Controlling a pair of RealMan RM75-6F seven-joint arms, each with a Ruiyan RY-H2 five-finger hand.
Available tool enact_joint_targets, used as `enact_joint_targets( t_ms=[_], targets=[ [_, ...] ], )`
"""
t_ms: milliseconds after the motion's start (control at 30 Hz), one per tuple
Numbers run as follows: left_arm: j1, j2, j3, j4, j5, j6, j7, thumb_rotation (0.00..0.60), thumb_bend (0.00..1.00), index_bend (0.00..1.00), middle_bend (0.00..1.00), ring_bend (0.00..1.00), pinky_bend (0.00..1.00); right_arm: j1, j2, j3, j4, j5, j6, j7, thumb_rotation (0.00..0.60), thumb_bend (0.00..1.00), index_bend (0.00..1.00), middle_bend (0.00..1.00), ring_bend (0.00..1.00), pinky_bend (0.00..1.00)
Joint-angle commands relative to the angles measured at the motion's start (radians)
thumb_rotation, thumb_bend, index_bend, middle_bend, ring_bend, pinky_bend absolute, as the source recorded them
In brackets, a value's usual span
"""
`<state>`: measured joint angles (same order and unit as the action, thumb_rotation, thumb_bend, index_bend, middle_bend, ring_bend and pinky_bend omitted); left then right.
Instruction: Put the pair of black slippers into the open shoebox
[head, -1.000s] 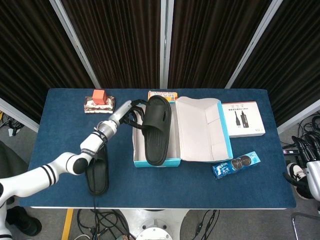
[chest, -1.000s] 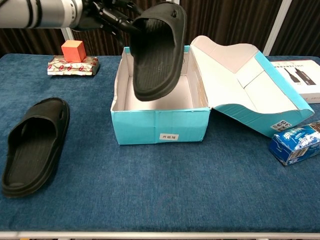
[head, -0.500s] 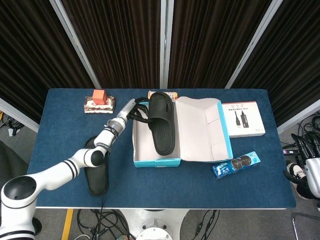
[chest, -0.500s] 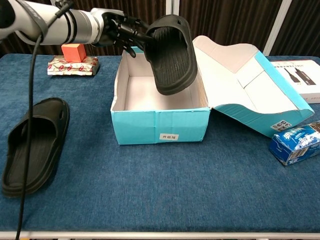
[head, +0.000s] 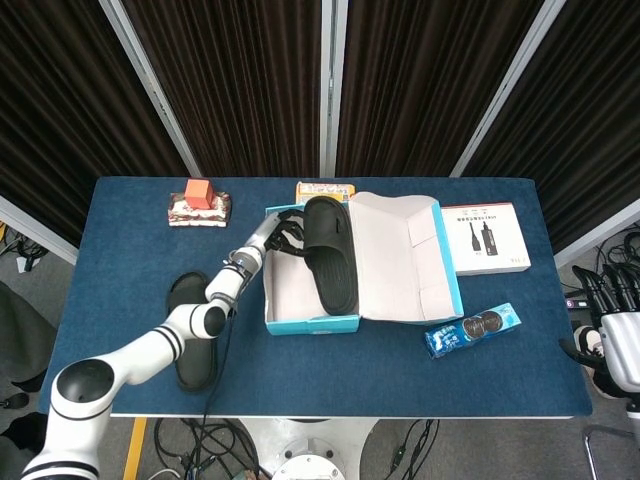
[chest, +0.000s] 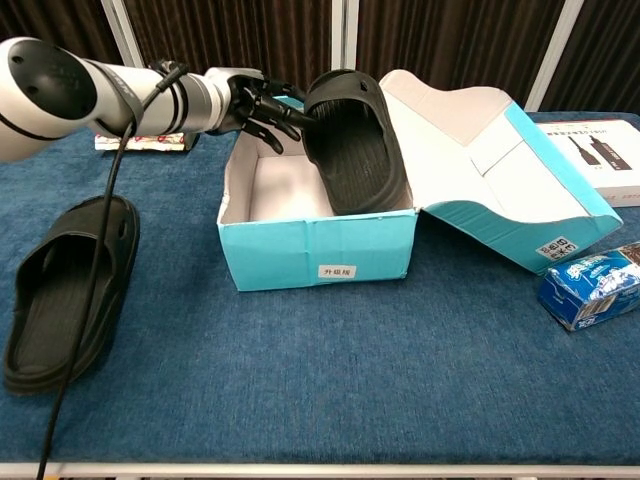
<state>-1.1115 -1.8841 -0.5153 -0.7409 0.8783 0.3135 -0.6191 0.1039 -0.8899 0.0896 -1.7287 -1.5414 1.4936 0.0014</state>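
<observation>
Black moulded-rubber slipper number one (chest: 355, 150) now lies partly inside the turquoise cardboard shoebox (chest: 316, 258), leaning against its right-hand inner wall with its toe end raised above the back rim; a second ago it hung clear above the box, and half a second ago it was tilting down over the opening, so the lowering is all but done. The left hand (chest: 255, 100) has come down with it and its dark fingers (head: 284, 232) sit at the slipper's strap end by the box's back-left corner; whether they still pinch the strap or have just let go I cannot tell (the fingers look spread, but they overlap the slipper's edge in both views). My judgement is that the first half of the task is nearly finished, needing only a clean release and perhaps a nudge to lay the slipper flat.

The second black slipper (chest: 68, 290) rests untouched on the blue cloth tabletop (chest: 320, 400), well to the left of the box, partly under the left forearm in the head view; it is the next thing to fetch. The box's hinged lid (chest: 500, 170) lies open to the right. The right hand (head: 612, 340) hangs off the tabletop's right edge, holding nothing, fingers apart.
</observation>
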Motion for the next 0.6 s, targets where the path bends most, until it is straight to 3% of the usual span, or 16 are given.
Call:
enact_joint_targets(
  t_ms=[33,233,600],
  targets=[
    [-0.003,-0.025,-0.010,0.025,0.017,-0.018,-0.018,0.600,0.00,0.49,0.50,0.40,0.56,0.000,0.004,0.000,-0.005,0.002,-0.001,-0.006,0.600,0.03,0.00,0.14,0.00,0.00],
    [-0.005,-0.054,-0.017,0.046,0.068,-0.020,-0.027,0.600,0.00,0.49,0.50,0.40,0.56,-0.001,0.008,0.002,-0.011,0.003,0.004,-0.011,0.600,0.03,0.00,0.14,0.00,0.00],
    [-0.014,-0.094,0.028,0.109,0.140,-0.002,0.026,0.600,0.00,0.48,0.50,0.39,0.56,-0.001,0.007,0.000,-0.006,0.002,0.002,-0.005,0.600,0.03,0.00,0.14,0.00,0.00]
  ],
)
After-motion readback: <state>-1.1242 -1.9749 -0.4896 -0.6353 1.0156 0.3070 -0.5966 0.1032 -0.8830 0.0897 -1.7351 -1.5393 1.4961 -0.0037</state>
